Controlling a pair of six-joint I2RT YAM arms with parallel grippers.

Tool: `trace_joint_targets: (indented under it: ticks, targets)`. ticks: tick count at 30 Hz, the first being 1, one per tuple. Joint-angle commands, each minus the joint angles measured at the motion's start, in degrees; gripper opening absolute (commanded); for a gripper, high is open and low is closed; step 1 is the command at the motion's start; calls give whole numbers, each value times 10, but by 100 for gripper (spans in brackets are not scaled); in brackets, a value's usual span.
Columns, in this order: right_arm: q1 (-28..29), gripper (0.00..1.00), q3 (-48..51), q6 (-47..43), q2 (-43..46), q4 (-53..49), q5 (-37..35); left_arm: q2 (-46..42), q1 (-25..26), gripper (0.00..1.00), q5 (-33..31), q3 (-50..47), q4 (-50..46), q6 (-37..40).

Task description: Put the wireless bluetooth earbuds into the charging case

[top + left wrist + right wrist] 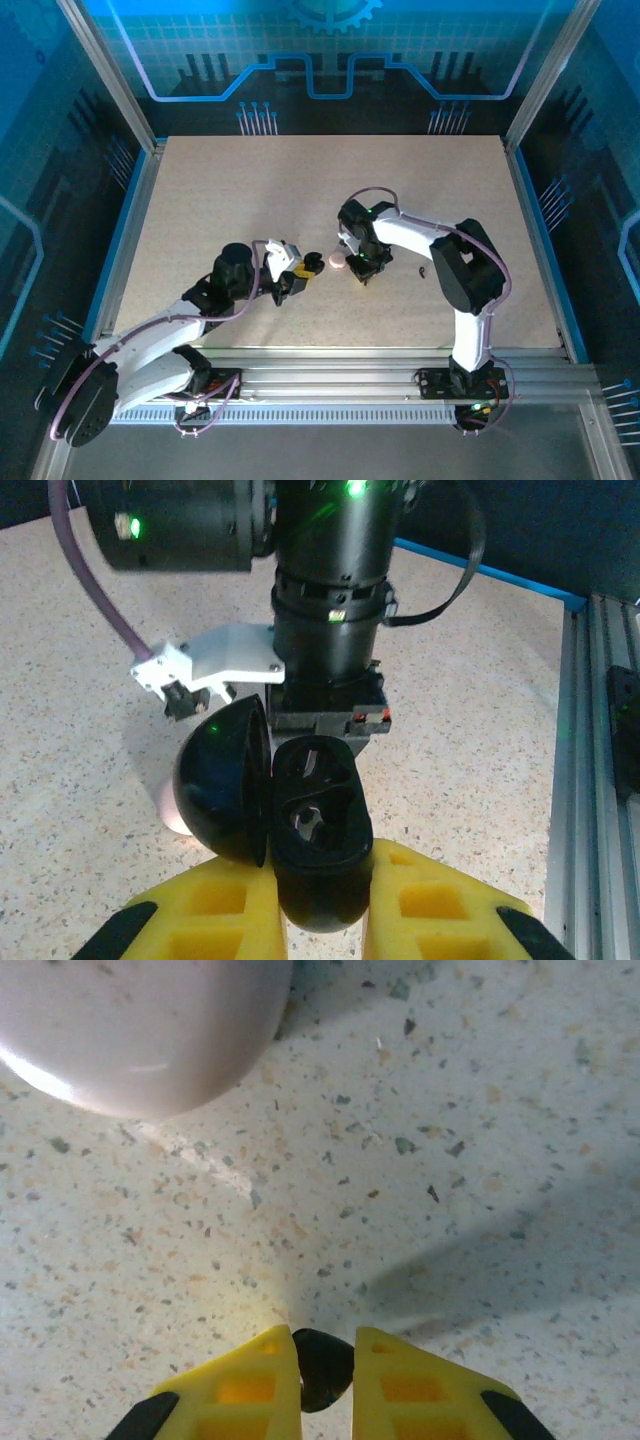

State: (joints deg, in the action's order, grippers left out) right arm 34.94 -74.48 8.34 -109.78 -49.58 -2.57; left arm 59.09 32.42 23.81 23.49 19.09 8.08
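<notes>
Jaws of the left gripper (322,895) are closed on the black charging case (315,820), near the middle of the tabletop (450,1160). Its lid stands open to the left, and I cannot tell if the two dark wells hold anything. Jaws of the right gripper (325,1372) pinch a small black earbud (322,1355) low over the tabletop. A pale pink round puck (140,1030) lies between both grippers, just behind the lid.

The pink puck (338,262) is blocked at 9 o'clock by the charging case (313,263), at 3 by the right gripper (362,275); 12 is left open.
</notes>
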Motion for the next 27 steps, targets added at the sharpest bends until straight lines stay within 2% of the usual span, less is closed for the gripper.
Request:
trace_joint_targets:
  ticks: [1, 7, 15, 21, 27]
  targets:
    - [13, 14, 28, 17, 67, 39, 1, 23, 3, 16, 14, 28, 16, 10]
    - [14, 11, 84, 32, 172, 92, -20, 89, 8, 15, 30, 65, 42, 1]
    - [14, 13, 168, 39, 331, 197, -48, 187, 26, 15, 38, 136, 57, 4]
    - [15, 13, 269, 0, 437, 331, -32, 239, 29, 15, 65, 188, 53, 3]
    - [15, 12, 317, -47, 486, 419, 3, 265, 33, 16, 83, 209, 65, -3]
